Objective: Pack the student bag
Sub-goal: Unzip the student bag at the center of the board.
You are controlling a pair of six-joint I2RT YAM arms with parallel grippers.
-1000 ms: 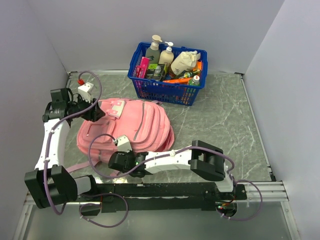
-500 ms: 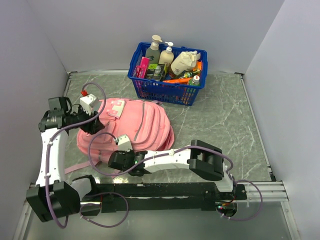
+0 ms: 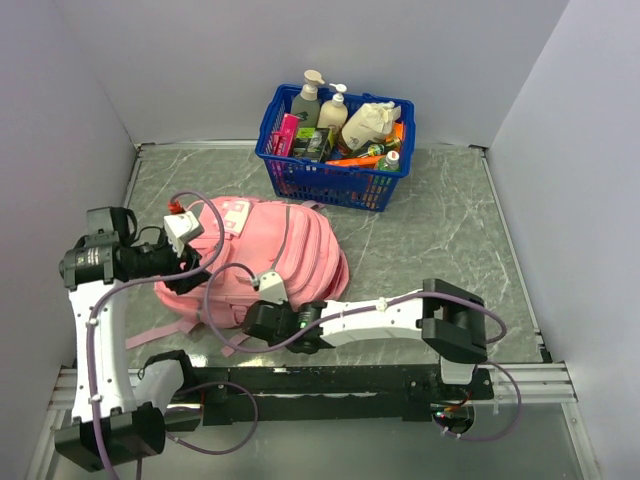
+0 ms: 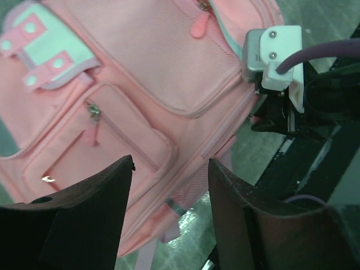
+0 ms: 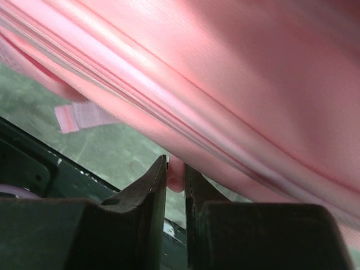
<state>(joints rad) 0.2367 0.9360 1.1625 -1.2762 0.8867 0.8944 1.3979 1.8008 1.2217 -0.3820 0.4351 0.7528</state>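
Note:
The student bag point(image 3: 275, 250), a soft pink backpack, lies flat on the marbled table, left of centre. My right gripper point(image 3: 252, 322) is at its near edge. In the right wrist view that gripper point(image 5: 175, 171) is shut on a small pink zip pull of the student bag point(image 5: 253, 67), pinched between the two fingers. My left gripper point(image 3: 182, 272) hovers over the bag's left end. Its fingers stand apart with nothing between them point(image 4: 169, 169). Under them the student bag point(image 4: 140, 84) shows its front zip pockets and a pale patch point(image 4: 48, 53).
A blue plastic basket point(image 3: 330, 182) full of bottles and packets stands at the back, beyond the bag. Grey walls close in the table on the left, right and back. A loose pink strap point(image 3: 160, 333) trails toward the near rail. The right arm's white camera block point(image 4: 275, 56) sits close by.
The right gripper has shut on a zip pull at the bag's near edge and shifted a little to the right. The left arm has swung up and nearer, with its jaws a little wider.

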